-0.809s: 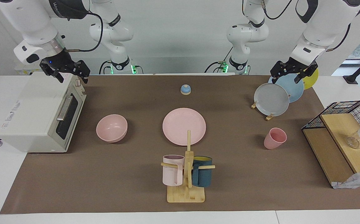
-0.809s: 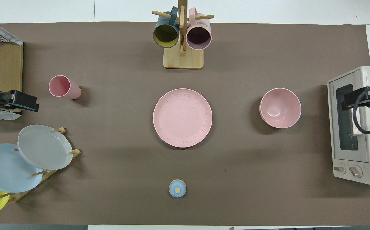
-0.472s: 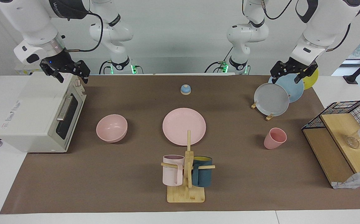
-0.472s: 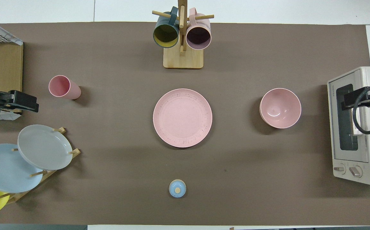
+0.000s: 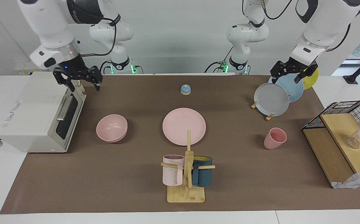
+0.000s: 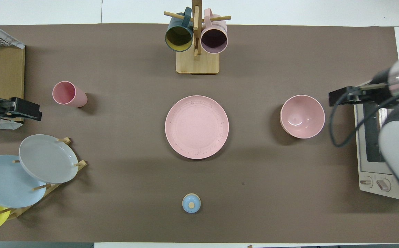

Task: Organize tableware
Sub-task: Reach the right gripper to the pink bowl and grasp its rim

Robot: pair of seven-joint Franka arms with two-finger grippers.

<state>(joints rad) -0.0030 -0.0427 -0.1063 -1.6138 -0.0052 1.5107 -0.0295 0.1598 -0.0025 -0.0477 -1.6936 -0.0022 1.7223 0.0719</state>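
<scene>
The pink plate (image 5: 184, 126) (image 6: 196, 126) lies flat at the middle of the brown mat. The pink bowl (image 5: 112, 128) (image 6: 302, 116) stands upright beside it toward the right arm's end. The pink cup (image 5: 274, 138) (image 6: 69, 93) stands toward the left arm's end. My right gripper (image 5: 83, 87) (image 6: 337, 97) is open and empty, raised over the toaster oven's front corner, apart from the bowl. My left gripper (image 5: 286, 80) (image 6: 30, 113) is open and empty, hanging near the plate rack.
A toaster oven (image 5: 40, 112) stands at the right arm's end. A wooden rack holds grey (image 5: 271, 99), blue and yellow plates. A mug tree (image 5: 186, 174) with two handled mugs stands farther from the robots than the plate. A small blue bell (image 5: 185, 89) and a wire shelf (image 5: 341, 137) are also there.
My right gripper has moved from over the oven's top toward the middle of the table, closer to the bowl. The left arm and the tableware have not moved.
</scene>
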